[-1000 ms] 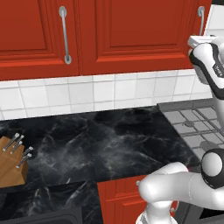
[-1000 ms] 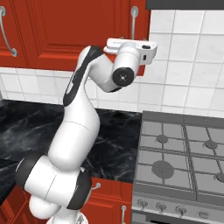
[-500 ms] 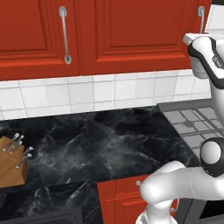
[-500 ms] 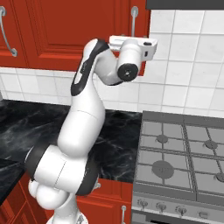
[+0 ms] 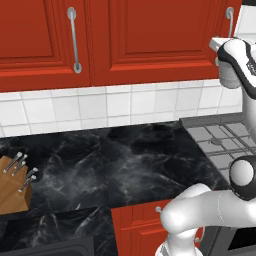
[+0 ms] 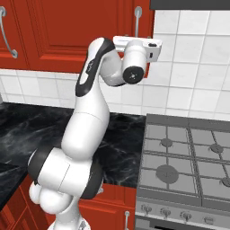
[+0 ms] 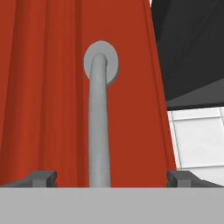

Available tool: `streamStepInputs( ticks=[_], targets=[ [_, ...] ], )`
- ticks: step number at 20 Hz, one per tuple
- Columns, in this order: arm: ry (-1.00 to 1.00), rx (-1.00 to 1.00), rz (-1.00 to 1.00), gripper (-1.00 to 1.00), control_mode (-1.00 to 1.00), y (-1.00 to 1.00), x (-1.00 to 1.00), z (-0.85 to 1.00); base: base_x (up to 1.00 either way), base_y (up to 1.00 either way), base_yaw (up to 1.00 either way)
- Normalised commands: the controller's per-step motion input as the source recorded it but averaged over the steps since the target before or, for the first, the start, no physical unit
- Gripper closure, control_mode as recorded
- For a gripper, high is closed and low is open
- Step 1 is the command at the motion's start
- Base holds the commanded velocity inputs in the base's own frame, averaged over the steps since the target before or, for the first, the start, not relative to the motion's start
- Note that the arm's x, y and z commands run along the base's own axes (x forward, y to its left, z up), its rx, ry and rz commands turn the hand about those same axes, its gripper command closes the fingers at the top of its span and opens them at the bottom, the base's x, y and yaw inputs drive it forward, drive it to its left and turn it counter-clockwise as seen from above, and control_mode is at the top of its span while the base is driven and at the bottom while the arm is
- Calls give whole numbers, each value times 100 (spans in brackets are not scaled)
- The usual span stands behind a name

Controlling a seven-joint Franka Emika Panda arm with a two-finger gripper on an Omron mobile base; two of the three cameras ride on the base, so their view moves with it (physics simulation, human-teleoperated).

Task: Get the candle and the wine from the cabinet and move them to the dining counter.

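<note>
Your two-finger gripper (image 7: 112,178) is spread wide, a fingertip on each side of the long silver bar handle (image 7: 99,127) on the closed red raised-panel wall cabinet (image 7: 48,87). You have the door's right edge near, then dark hood (image 7: 192,43) and white tile (image 7: 197,140).

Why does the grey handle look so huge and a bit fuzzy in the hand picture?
Hand view: the camera sits very near the cabinet, so its handle looms large with soft edges between the open end effector tips. Left base view: the same handle looks thin and sharp.
</note>
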Motion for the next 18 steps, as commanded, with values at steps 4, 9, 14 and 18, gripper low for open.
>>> streamStepInputs(
  ticks=[4, 9, 14, 18],
  targets=[
    [0, 0, 1, 100, -100, 0, 10, 0, 0, 0, 0],
    [0, 0, 0, 100, -100, 0, 0, 0, 0, 0, 0],
    [0, 0, 0, 100, -100, 0, 0, 0, 0, 0, 0],
    [0, 0, 0, 100, -100, 0, 0, 0, 0, 0, 0]
  ],
)
